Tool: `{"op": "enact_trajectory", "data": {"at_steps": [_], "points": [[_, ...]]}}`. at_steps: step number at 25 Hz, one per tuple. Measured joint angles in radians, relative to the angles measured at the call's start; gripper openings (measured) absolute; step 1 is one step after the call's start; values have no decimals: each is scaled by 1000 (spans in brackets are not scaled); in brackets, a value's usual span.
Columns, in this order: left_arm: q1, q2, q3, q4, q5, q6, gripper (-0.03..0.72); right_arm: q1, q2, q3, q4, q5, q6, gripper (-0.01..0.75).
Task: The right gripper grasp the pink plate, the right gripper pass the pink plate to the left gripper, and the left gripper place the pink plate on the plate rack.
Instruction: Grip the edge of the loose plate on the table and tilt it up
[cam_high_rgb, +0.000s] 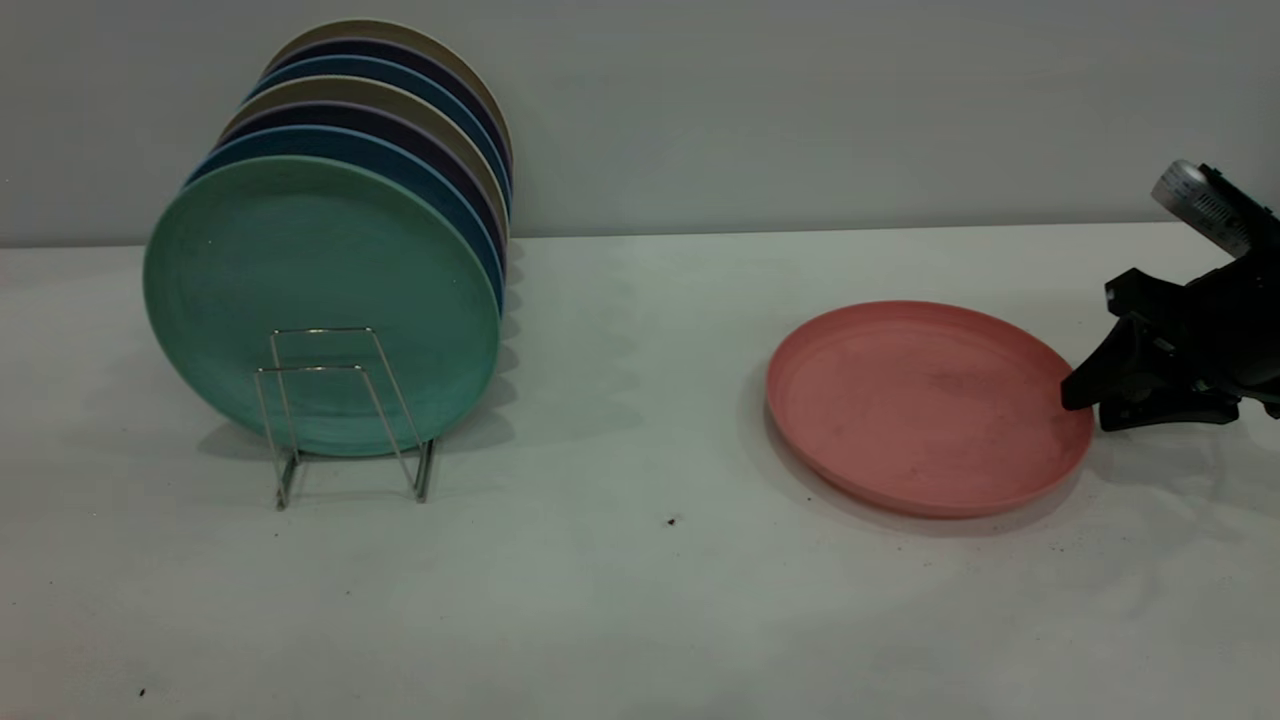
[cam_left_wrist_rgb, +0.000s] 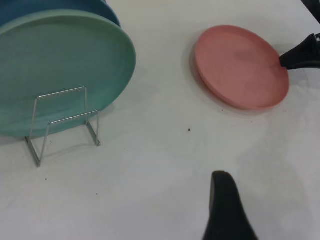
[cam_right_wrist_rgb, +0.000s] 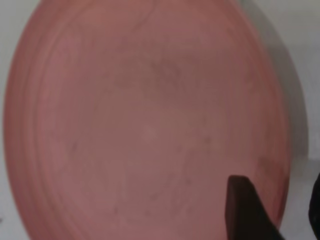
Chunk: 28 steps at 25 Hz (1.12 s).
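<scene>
The pink plate lies flat on the white table, right of centre. My right gripper is at the plate's right rim and is open: one finger reaches over the inside of the plate, while the other stays outside the rim. It does not hold the plate. The plate rack stands at the left, its two front wire loops free. My left gripper shows only in its own wrist view, as one black finger above bare table, far from the plate and the rack.
A teal-green plate stands upright in the rack, with several blue, purple and beige plates behind it. A grey wall runs behind the table. Bare tabletop lies between rack and pink plate, with a small dark speck.
</scene>
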Motion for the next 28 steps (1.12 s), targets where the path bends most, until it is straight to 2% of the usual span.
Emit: {"op": "enact_trajectory", "data": {"at_steps": [10,13,16,20,23,28], "points": [[0,0,0,0,0,0,483,7,53,-7,89,2,-21,304],[0,0,0,0,0,0,483,19,60,-9,108,9,-21,261],[0,0,0,0,0,0,483,23,62,-9,111,9,-21,186],[0,0,0,0,0,0,483,23,63,-9,107,4,-20,36],[0,0,0,0,-1,0,483,23,65,-9,100,19,-18,15],[0,19,0,-61,25,-20,477,23,46,-9,34,116,-36,15]]}}
